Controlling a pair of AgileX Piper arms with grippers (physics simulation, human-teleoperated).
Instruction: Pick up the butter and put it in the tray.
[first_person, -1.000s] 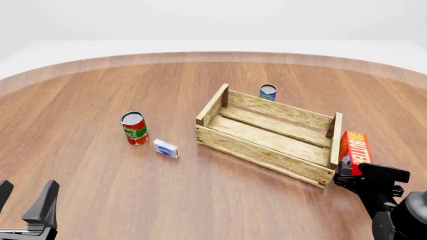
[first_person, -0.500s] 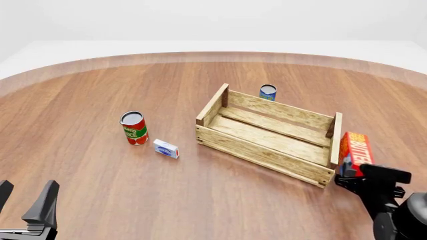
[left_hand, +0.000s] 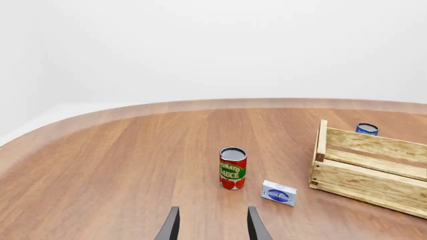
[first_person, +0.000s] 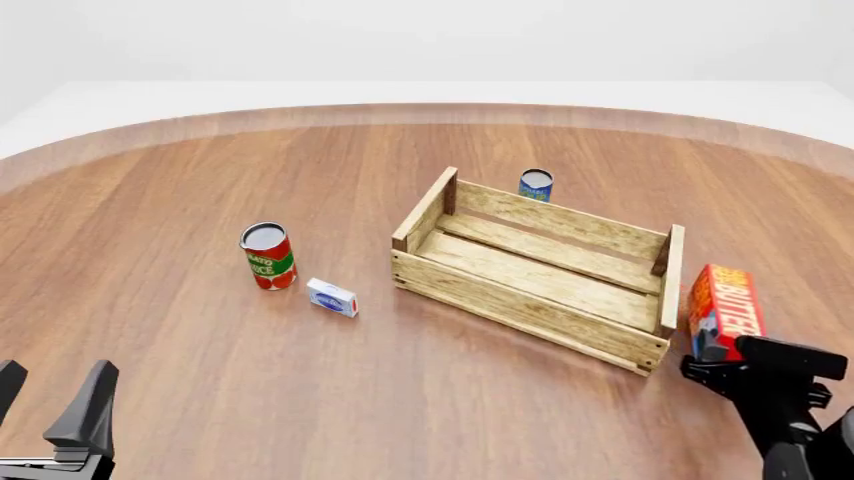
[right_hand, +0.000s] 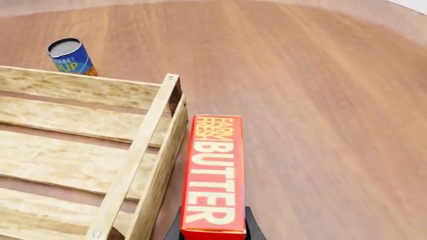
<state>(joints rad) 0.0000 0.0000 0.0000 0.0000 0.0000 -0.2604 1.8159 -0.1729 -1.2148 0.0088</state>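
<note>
Front view: butter (first_person: 725, 309) now sits higher and further right than a second ago, pinched in right gripper (first_person: 727, 362), just beside tray (first_person: 534, 300) right end board, still outside. Lift underway; carry over rim remains. Left gripper (first_person: 54, 400) spread, idle.

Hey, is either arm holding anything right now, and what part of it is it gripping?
The right pincer holds the butter by its near end, beside the tray. The left pincer is open and holds nothing.
</note>
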